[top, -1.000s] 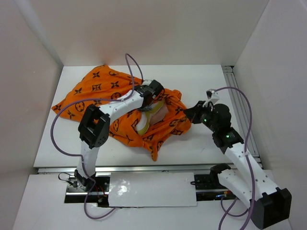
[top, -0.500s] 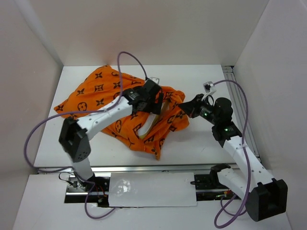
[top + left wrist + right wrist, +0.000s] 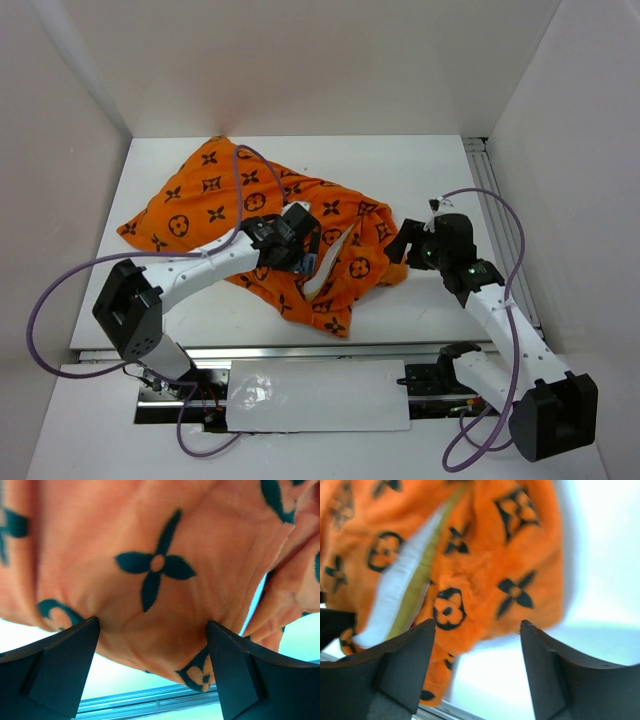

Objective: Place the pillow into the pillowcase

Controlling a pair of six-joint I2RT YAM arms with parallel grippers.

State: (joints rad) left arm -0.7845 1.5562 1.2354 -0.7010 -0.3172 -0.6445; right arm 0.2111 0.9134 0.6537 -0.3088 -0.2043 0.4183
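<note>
The orange pillowcase (image 3: pixel 215 200) with dark brown motifs lies crumpled across the left and middle of the white table (image 3: pixel 430 165). A white sliver of the pillow (image 3: pixel 324 276) with its yellow seam shows at the case's mouth; the rest is hidden inside. My left gripper (image 3: pixel 296 252) sits on the case just left of that opening. Its jaws stand wide open in the left wrist view (image 3: pixel 152 624), with pillowcase (image 3: pixel 155 565) fabric bulging against them. My right gripper (image 3: pixel 406 244) is open at the case's right edge. The right wrist view (image 3: pixel 476 626) shows pillowcase (image 3: pixel 490 565) and pillow (image 3: pixel 395 587) beyond its fingers.
White walls enclose the table on three sides. A metal rail (image 3: pixel 492 210) runs along the right edge and another (image 3: pixel 300 352) along the near edge. Purple cables (image 3: pixel 60 290) loop off both arms over the table.
Both grippers have opened and let go of the pillowcase. The left arm drew back toward the near side. The case has spread and shifted, covering more of the pillow.
</note>
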